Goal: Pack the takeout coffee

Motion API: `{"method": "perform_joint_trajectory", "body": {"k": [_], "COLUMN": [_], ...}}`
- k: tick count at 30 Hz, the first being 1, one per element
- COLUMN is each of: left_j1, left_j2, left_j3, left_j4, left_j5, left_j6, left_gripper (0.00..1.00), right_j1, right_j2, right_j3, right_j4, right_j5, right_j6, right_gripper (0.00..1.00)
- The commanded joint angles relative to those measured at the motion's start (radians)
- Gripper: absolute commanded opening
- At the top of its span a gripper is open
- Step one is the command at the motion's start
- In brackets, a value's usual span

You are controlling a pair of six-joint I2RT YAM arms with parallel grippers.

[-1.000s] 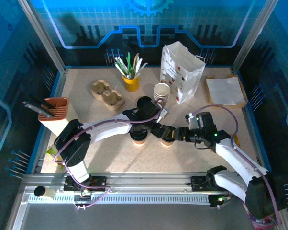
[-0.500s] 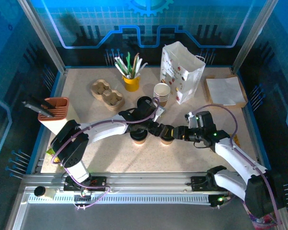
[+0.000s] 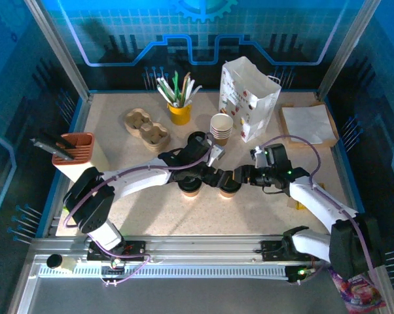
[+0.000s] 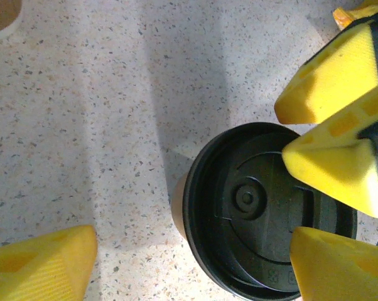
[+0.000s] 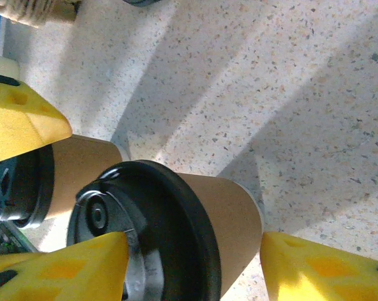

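Lidded cup inside my gripper [image 4: 192, 248], fingers spread wide.
The kraft cup [image 4: 264, 207] with its black lid stands on the speckled table [image 4: 82, 125], clear of my left finger [image 4: 44, 263] and at my right finger [image 4: 340, 263]. Beyond that finger, two other yellow pads [image 4: 333, 81] reach in, the nearer overlapping the lid.

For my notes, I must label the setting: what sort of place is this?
Probably a robot test cell staged as a café takeout counter: an aluminium frame encloses the table, which holds a white paper bag, a cardboard cup carrier and a yellow cup of utensils.

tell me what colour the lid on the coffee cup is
Black; the lid shows best in the left wrist view.
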Motion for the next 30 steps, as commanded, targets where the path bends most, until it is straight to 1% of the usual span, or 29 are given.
{"method": "perform_joint_trajectory", "body": {"k": [1,8,11,16,19,22,25,28,30], "left_j1": [-0.016,-0.026,-0.026,-0.026,-0.026,-0.025,-0.013,0.026,0.060], "left_j2": [0.019,0.054,0.052,0.026,-0.005,-0.052,-0.114,-0.190,-0.250], "left_j3": [0.004,-0.003,-0.004,0.025,0.035,0.020,-0.005,-0.045,-0.079], "left_j4": [-0.029,-0.070,-0.079,-0.034,0.001,0.032,0.029,-0.009,-0.053], "left_j5": [-0.010,-0.054,-0.074,-0.059,-0.062,-0.086,-0.131,-0.163,-0.185], "left_j6": [0.040,0.080,0.085,0.055,0.041,0.036,0.019,-0.023,-0.060], "left_gripper": [0.81,0.81,0.81,0.81,0.81,0.81,0.82,0.82,0.82], "right_j1": [-0.014,-0.014,-0.013,-0.010,0.000,0.044,0.129,0.226,0.285], "right_j2": [0.009,0.022,0.027,-0.010,-0.045,-0.079,-0.098,-0.085,-0.058], "right_j3": [0.016,-0.058,-0.075,-0.015,0.045,0.102,0.158,0.217,0.255], "right_j4": [0.005,0.025,0.038,0.002,-0.049,-0.120,-0.207,-0.286,-0.341], "right_j5": [0.018,0.050,0.039,0.027,0.047,0.137,0.274,0.394,0.452], "right_j6": [-0.035,-0.051,-0.046,-0.048,-0.071,-0.120,-0.176,-0.222,-0.244], "right_gripper": [0.58,0.56,0.56,0.56,0.58,0.64,0.72,0.78,0.82]}}
